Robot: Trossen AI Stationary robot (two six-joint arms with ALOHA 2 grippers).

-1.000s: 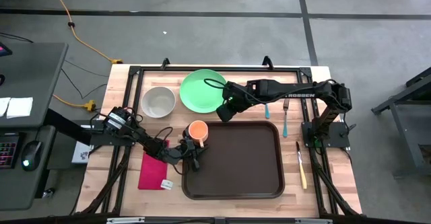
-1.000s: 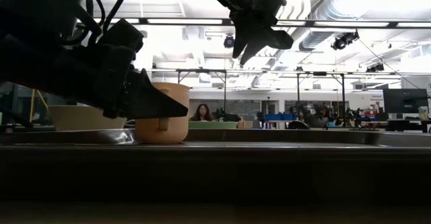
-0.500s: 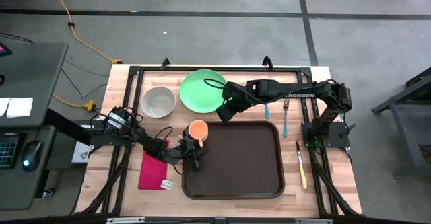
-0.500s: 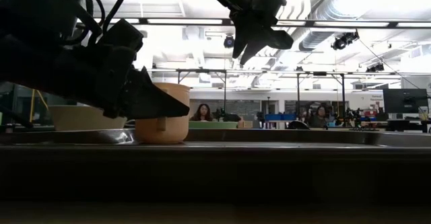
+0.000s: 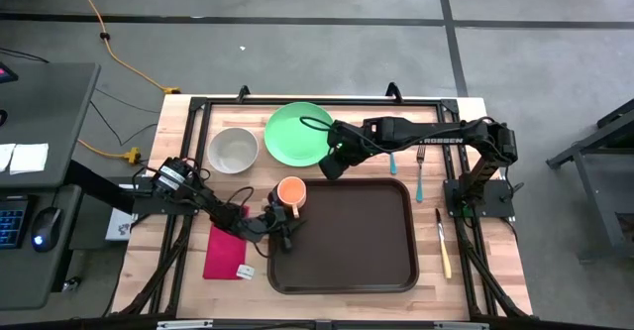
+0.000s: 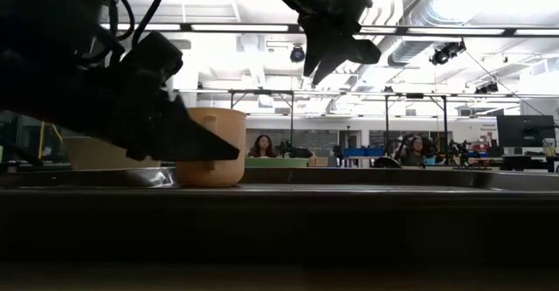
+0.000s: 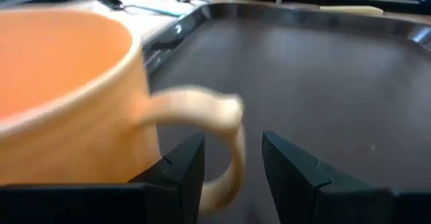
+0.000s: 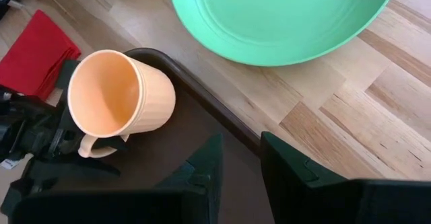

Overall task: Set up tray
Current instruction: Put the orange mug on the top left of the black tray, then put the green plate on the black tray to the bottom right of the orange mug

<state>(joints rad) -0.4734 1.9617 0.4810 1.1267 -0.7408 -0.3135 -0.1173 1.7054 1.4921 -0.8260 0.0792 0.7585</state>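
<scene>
- Tray (image 5: 347, 236), large, dark brown, rectangular plastic, lies on the wooden table (image 5: 466, 112).
- Orange plastic mug (image 5: 290, 192) stands upright in the tray's far left corner.
- Left gripper (image 7: 232, 163), fingers apart, straddles the mug's handle.
- Right gripper (image 8: 237, 158) hovers above the tray's far edge, fingers slightly apart, empty.

The high view looks straight down on the whole table (image 5: 188, 162). The low view sits at tabletop level, facing across the tray (image 6: 349, 179) into the room. The left wrist camera is very close to the orange cup (image 7: 67, 96); the right wrist camera looks down on the same cup (image 8: 111, 96) from higher.
</scene>
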